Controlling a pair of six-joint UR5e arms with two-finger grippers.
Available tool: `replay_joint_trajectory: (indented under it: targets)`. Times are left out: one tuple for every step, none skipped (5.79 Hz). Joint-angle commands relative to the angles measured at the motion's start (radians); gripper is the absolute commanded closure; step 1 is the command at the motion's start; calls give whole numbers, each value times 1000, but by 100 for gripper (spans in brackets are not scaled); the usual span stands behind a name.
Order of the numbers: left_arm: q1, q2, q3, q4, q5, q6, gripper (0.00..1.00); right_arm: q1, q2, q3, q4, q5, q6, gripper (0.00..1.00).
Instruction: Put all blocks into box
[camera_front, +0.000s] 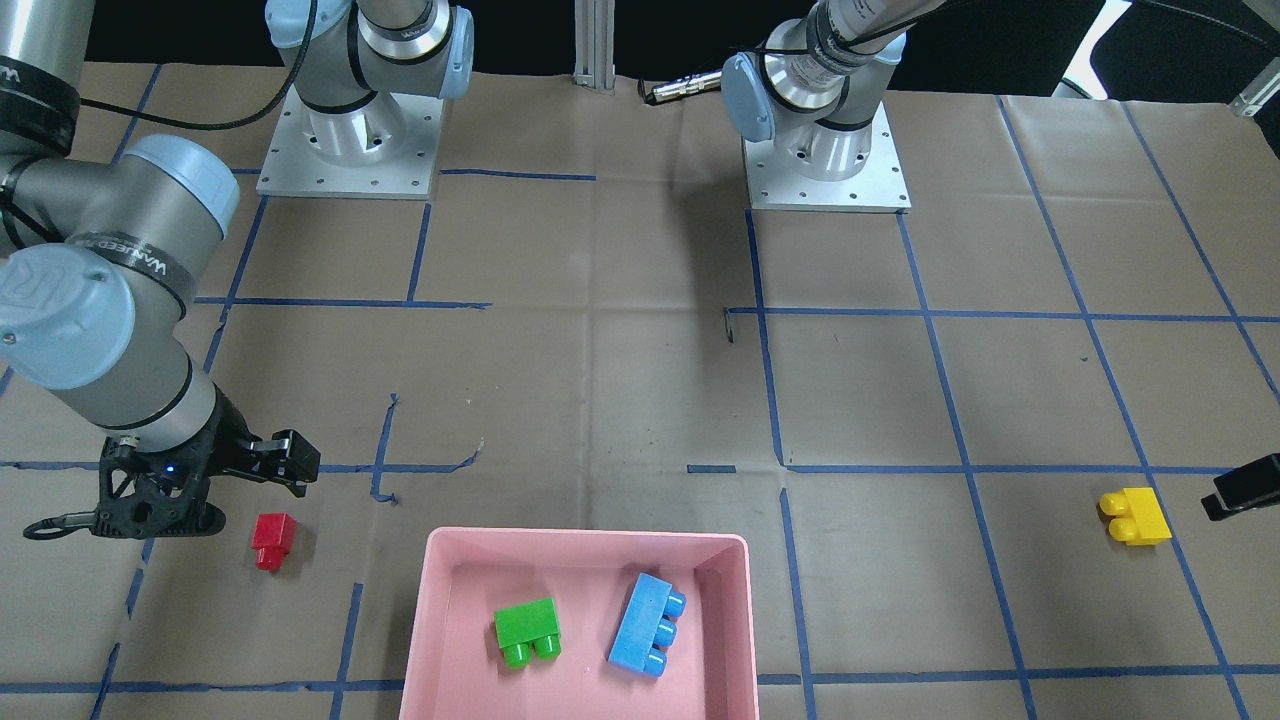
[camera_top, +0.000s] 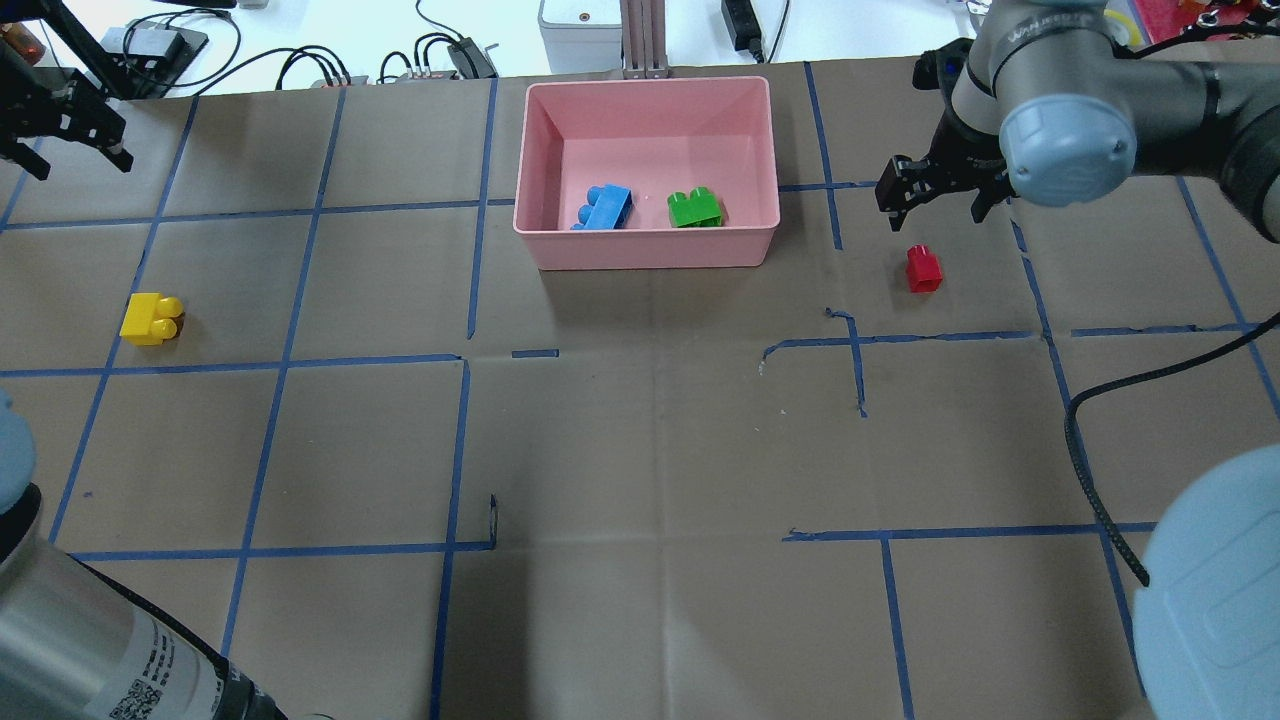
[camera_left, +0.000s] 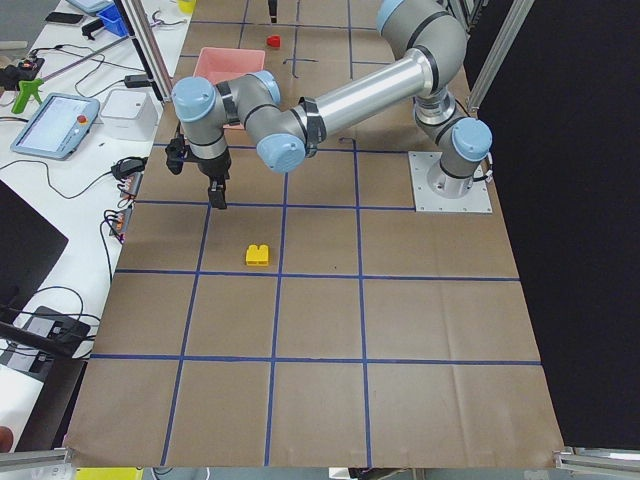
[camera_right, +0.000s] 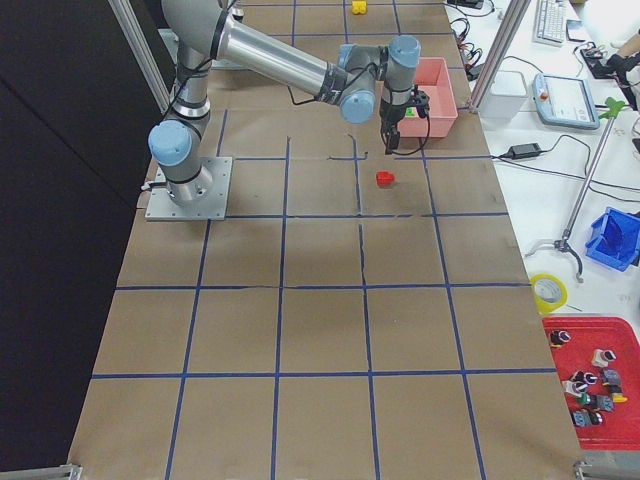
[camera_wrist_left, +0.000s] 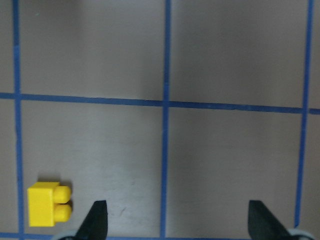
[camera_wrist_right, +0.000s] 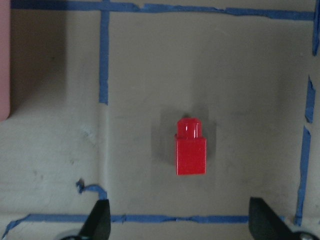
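The pink box (camera_top: 650, 85) holds the green brick (camera_top: 696, 208) and the blue brick (camera_top: 603, 208). The red brick (camera_top: 922, 269) lies on the table to the box's right. My right gripper (camera_top: 935, 200) hovers open and empty just beyond it. In the right wrist view the red brick (camera_wrist_right: 190, 148) sits ahead of the open fingers, centred between them. The yellow brick (camera_top: 150, 318) lies at the far left. My left gripper (camera_top: 75, 150) is open and empty, well beyond it. In the left wrist view the yellow brick (camera_wrist_left: 48, 204) lies left of the left finger.
Brown paper with blue tape lines covers the table (camera_top: 640, 450). Cables and equipment lie past the far edge (camera_top: 440, 55). The two arm bases (camera_front: 825, 150) stand on the robot's side. The box's wall (camera_wrist_right: 4, 60) shows at the left edge of the right wrist view.
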Motion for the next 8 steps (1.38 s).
replay_joint_trajectory:
  targets:
    - [76, -13, -89, 81, 5, 140, 1, -37, 65, 156, -310, -2, 5, 3]
    - [82, -11, -194, 211, 4, 164, 1, -40, 104, 185, -392, -2, 5, 3]
    - [82, -11, -297, 384, 2, 174, 1, -40, 121, 189, -411, 0, 7, 4]
    - [82, -13, -341, 423, -4, 162, 1, -40, 121, 189, -410, 3, 8, 16]
    - [82, -36, -350, 434, -4, 162, 1, -39, 119, 187, -395, 0, 5, 60]
    - [82, -86, -350, 454, -4, 167, 1, -39, 115, 189, -391, -2, 2, 91]
    - [82, -103, -350, 468, -6, 168, 1, -39, 112, 187, -391, 0, 1, 95]
    - [82, -105, -352, 467, -6, 170, 1, -39, 109, 180, -390, 0, -16, 97]
